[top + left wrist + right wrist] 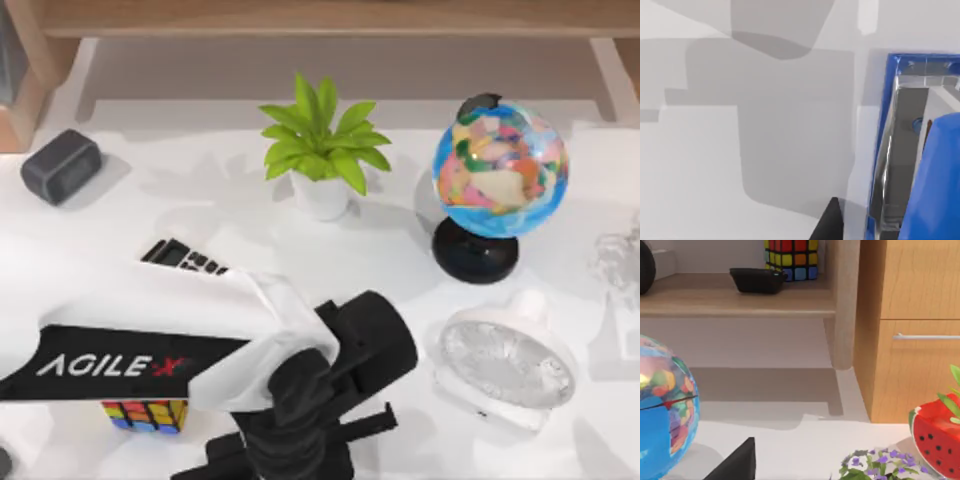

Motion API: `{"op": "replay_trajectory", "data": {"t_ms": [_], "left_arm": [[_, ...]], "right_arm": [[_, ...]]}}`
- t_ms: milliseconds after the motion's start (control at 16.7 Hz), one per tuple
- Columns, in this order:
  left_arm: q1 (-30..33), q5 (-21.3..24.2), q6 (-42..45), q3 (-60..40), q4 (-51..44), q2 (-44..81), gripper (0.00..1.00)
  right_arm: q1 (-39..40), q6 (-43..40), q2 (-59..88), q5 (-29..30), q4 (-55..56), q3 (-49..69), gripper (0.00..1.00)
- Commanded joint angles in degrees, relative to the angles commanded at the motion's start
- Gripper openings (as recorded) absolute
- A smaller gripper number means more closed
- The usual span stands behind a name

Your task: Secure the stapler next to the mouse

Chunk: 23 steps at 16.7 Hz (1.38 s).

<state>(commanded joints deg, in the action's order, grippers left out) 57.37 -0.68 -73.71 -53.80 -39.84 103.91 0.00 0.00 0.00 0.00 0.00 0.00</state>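
From above, my left arm (200,365) reaches across the table's (80,260) near left, above the puzzle cube (147,414) and the calculator (183,257). In the left wrist view the blue stapler (912,150) lies on the table just beside 1 dark fingertip (829,222); whether the left gripper is open, I cannot tell. The right wrist view faces the globe (662,410) and a wooden shelf (740,297).

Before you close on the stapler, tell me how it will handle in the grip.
The stapler looks stiff: a glossy blue shell over a metal channel, so it probably won't flex. That smooth finish may be slippery between the fingers. Its long, flat-based form suggests it would slide or pivot on the table if pushed, not roll. The left arm reaches over it.
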Motion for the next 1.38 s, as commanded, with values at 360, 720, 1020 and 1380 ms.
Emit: {"op": "replay_trajectory", "data": {"t_ms": [360,720,1020,1380], "left_arm": [[-0.01,0.0,0.52,-2.25,-5.82,-3.13,0.0],[-0.07,0.01,0.62,-3.55,-8.25,-4.57,0.0],[-5.42,1.21,6.52,-8.23,-8.77,-6.7,0.0],[-24.54,2.64,32.99,-17.53,-12.71,-6.96,0.0]], "right_arm": [[0.0,0.0,0.0,0.0,0.0,0.0,1.0],[0.0,0.0,0.0,0.0,0.0,0.0,1.0],[0.0,0.0,0.0,0.0,0.0,0.0,1.0],[0.0,0.0,0.0,0.0,0.0,0.0,1.0]]}}
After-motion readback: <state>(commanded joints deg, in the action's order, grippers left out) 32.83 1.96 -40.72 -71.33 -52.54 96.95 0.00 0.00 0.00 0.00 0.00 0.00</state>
